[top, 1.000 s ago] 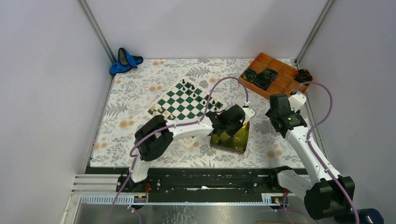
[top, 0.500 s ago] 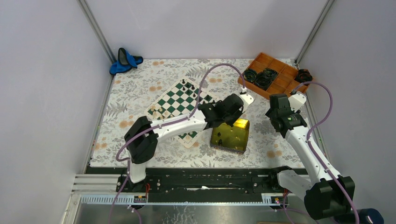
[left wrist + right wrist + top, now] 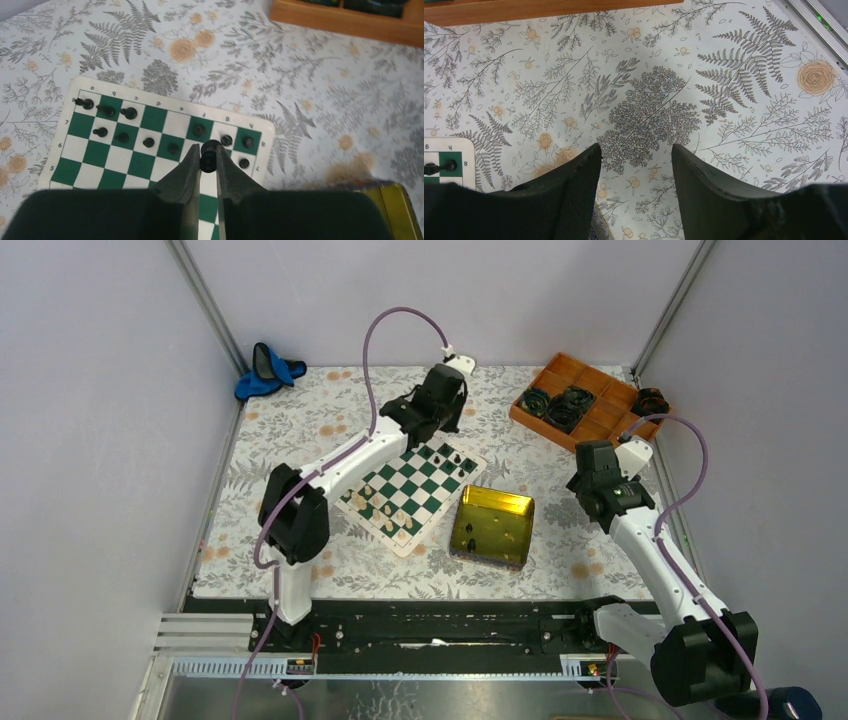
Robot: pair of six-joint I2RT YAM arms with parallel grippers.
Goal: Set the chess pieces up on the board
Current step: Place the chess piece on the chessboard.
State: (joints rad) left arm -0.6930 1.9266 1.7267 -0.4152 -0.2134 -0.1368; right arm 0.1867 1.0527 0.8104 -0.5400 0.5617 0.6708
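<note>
Holding a black piece (image 3: 209,156) over the board (image 3: 170,103).
At left, pinching it by its rounded top between the left fingers (image 3: 192,165), drawn narrow around it, above the board's far rows and among other black pieces (image 3: 148,142) already standing there. Judging by size: light, stiff, smooth and quick to tip, so worth gripping gently around the upper body, lowering straight down and releasing only once seated flat, well clear of neighbours. In the middle, just beside the board, a gold tin (image 3: 498,493) with seemingly a few more pieces (image 3: 470,536) lying inside, too small to make out for sure. At right, hanging wide apart and empty over the flowered tabletop (image 3: 734,60), the right fingers (image 3: 584,175), with a board corner at the view's left edge.
</note>
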